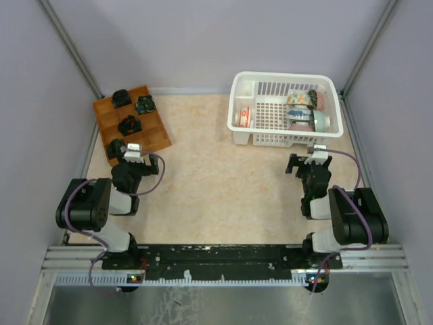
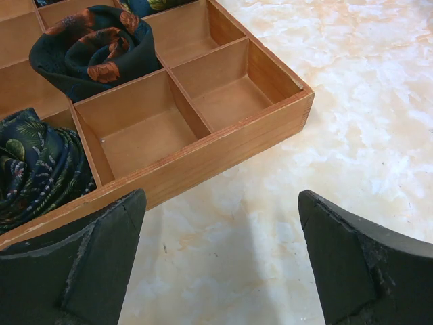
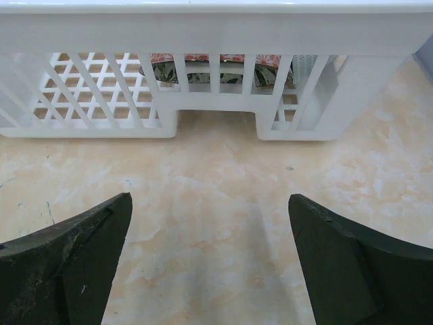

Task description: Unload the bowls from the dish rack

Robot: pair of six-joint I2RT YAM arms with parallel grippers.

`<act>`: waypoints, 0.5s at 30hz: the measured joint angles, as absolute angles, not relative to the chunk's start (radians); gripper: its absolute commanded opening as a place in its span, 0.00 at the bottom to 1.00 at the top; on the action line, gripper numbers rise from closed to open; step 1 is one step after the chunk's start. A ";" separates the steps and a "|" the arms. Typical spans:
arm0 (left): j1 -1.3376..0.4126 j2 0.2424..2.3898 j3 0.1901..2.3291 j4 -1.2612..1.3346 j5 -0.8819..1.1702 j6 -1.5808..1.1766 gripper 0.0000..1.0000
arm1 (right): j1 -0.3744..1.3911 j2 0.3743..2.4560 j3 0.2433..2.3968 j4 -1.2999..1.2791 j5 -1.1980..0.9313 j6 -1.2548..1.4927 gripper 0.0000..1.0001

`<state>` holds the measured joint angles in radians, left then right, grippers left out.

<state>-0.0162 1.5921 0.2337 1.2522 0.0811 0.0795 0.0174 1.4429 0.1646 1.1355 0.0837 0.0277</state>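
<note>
Left gripper [image 2: 220,203], right gripper [image 3: 210,203] (two) gape; one dish rack [image 1: 283,75] beyond.

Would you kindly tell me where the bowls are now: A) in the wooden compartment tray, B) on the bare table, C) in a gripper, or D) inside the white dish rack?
D: the top view shows the bowls standing inside the dish rack.

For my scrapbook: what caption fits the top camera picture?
Bowls wait in the white dish rack, beyond the right arm.
</note>
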 measured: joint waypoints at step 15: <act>-0.016 1.592 0.234 1.252 0.084 0.080 0.99 | 0.017 1.443 0.165 1.135 0.084 0.027 0.99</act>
